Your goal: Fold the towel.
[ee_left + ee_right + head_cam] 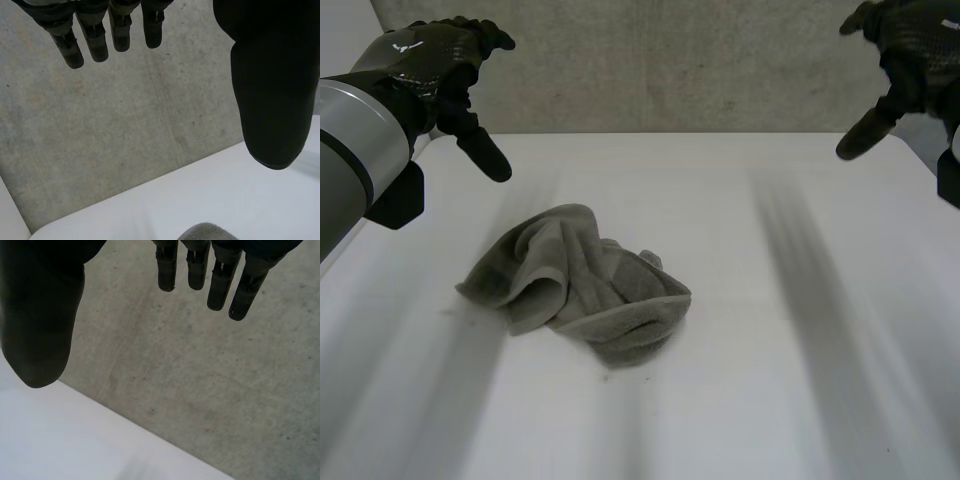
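Rough grey concrete forms the wall (pixel 670 60) across the top of the head view, and below it a white desk (pixel 800 400) fills the rest of the frame. On the desk, a little left of the middle, lies a grey-green towel (pixel 580 285), crumpled into a loose heap with folds rolled over one another and one rounded edge turned towards the bottom of the frame.

At the upper left the left robot hand (pixel 435 65) hangs in the air above the desk on its grey arm (pixel 350 150), well apart from the towel. It is loose and empty, with one finger pointing down and towards the middle. In its own wrist view the fingers (pixel 95 42) hang straight and the thumb (pixel 272 100) stands apart from them, with bare wall between; a small hump of the towel (pixel 207 232) shows on the desk beneath the palm, far from the fingertips.

At the upper right the right robot hand (pixel 910 45) hovers just as high, also clear of the towel. Its wrist view shows straight fingers (pixel 220 282) spread away from the thumb (pixel 40 325), holding nothing.
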Controlling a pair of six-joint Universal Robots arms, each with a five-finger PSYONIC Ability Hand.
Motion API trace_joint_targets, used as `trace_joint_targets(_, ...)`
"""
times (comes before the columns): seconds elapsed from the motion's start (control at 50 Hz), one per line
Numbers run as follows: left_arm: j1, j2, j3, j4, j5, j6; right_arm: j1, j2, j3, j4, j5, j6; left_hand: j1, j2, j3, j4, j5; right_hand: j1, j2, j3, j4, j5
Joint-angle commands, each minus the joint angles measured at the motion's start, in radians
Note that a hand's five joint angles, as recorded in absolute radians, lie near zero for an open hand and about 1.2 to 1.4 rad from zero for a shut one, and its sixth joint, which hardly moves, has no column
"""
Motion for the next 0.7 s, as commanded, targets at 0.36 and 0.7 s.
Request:
trace_joint_targets(0.36,0.004,-0.010,-0.028,-0.002,0.004,0.011,0.007,0.032,-0.002,0.011,-0.083,-0.082,0.005,0.013,0.012,0.012,-0.018,-0.058,-0.067,-0.071,-0.089,-0.068)
trace_joint_targets(0.7,0.051,-0.414,-0.094,0.157,0.030,0.278,0.333,0.371,0.155,-0.088,-0.305,-0.387,0.025,0.034,0.033,0.033,0.003,-0.058,-0.067,-0.071,-0.089,-0.068)
